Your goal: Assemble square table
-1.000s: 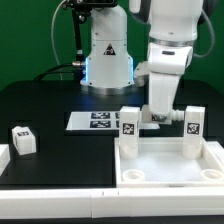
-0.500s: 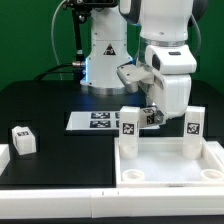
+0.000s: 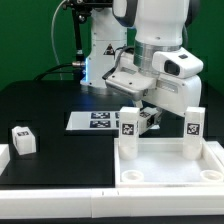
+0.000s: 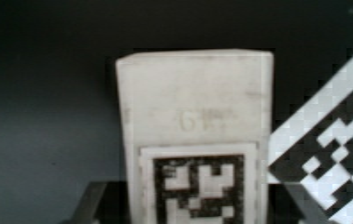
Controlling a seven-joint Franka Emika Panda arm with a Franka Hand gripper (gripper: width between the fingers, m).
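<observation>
The square tabletop slab lies at the exterior view's lower right, with a round hole at its near corner. Two tagged white legs stand upright at its far corners, one on the left and one on the right. My gripper hangs between them, just behind the slab's far edge, shut on a third tagged leg that it holds sideways. In the wrist view this leg fills the middle between my dark fingers. A tag of the marker board shows beside it. A fourth leg lies on the table at the left.
The marker board lies flat on the black table behind the slab's left corner. A plain white block sits at the far left edge. The robot base stands at the back. A white rail runs along the front.
My wrist has twisted round while still pointing almost straight down. The held leg sits slightly lower and more to the left, between the two standing legs.
</observation>
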